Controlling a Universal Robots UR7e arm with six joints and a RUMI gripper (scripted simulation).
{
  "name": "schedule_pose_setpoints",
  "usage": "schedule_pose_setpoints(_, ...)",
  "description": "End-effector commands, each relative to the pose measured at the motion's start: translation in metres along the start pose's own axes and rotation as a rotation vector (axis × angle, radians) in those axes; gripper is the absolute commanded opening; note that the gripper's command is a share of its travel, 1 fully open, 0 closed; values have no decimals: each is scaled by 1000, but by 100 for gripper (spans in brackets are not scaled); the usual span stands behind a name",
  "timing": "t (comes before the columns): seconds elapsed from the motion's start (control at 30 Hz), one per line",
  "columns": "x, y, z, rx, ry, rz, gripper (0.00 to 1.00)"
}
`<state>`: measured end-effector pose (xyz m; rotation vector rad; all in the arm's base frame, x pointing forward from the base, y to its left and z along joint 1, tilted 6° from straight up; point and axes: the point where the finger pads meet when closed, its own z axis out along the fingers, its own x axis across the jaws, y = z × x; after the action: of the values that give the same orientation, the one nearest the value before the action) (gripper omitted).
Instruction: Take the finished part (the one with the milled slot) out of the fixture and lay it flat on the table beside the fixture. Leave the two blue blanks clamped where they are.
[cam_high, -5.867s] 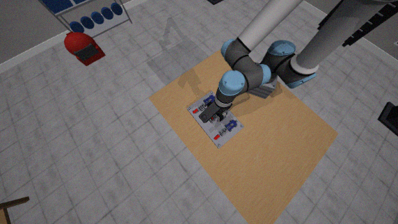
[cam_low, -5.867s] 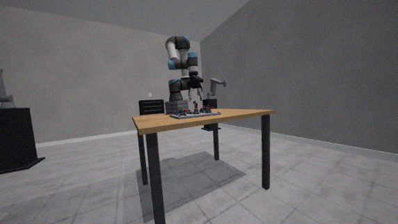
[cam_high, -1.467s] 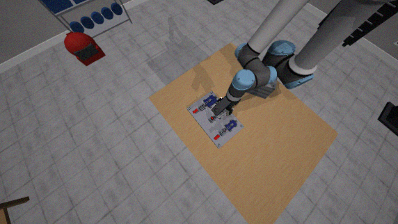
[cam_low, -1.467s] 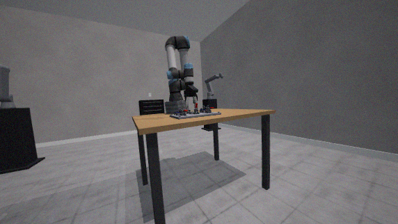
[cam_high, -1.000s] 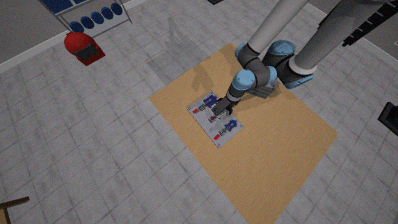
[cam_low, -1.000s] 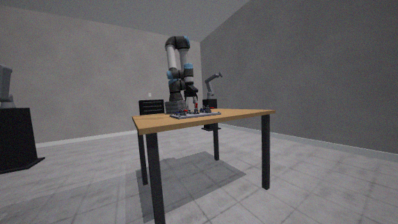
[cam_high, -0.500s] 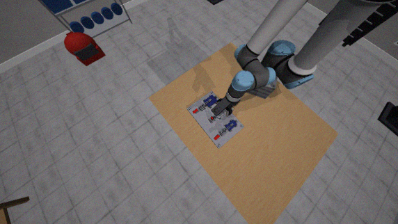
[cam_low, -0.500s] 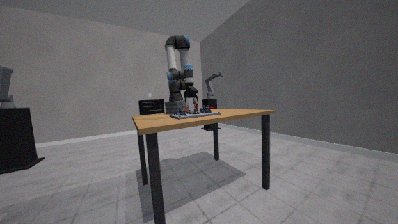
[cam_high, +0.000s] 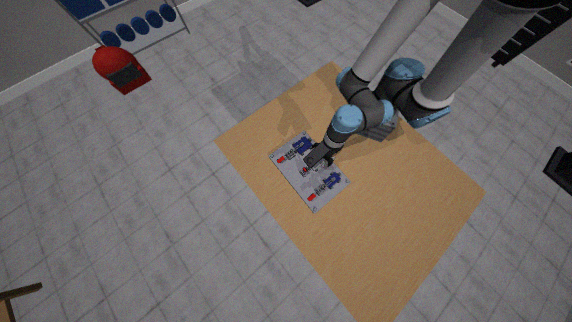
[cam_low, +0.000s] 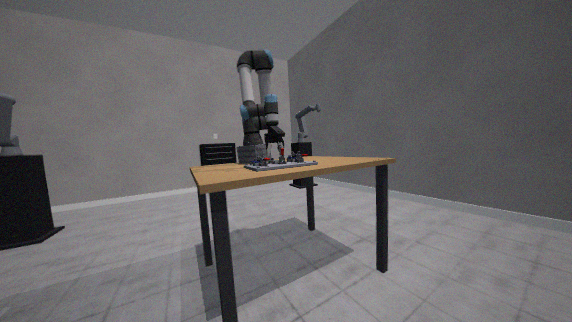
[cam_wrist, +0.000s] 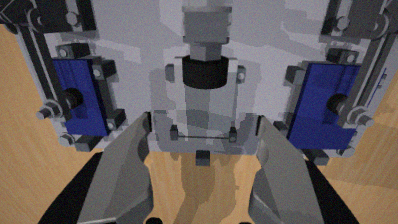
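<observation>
The finished part (cam_wrist: 210, 112) is a pale grey block in the middle station of the fixture plate (cam_high: 289, 172) (cam_low: 260, 168) (cam_wrist: 132, 75). Its outline blends with the plate, and the slot is hard to make out. The middle clamp's black tip (cam_wrist: 205, 72) overhangs its far end; contact cannot be told. The clamp's red handle (cam_low: 282, 151) stands upright. Two blue blanks (cam_wrist: 87, 117) (cam_wrist: 317, 117) sit under lowered clamps on either side. My gripper (cam_wrist: 203, 115) is open and empty above the plate's near edge, fingertips left and right of the part's near end.
The side clamps' arms and bolts (cam_wrist: 45, 111) (cam_wrist: 359, 116) stand close outside the fingers. Small locating pegs (cam_wrist: 174, 133) (cam_wrist: 233, 135) and a dark stop block (cam_wrist: 202, 158) sit at the near end. The wooden table (cam_high: 390, 225) (cam_low: 345, 167) extends around the plate.
</observation>
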<state>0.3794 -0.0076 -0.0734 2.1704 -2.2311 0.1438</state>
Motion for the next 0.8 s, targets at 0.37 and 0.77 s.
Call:
schedule_pose_setpoints(0.37,0,-1,6,1,0,0,59)
schedule_pose_setpoints(0.77,0,-1,6,1,0,0,59)
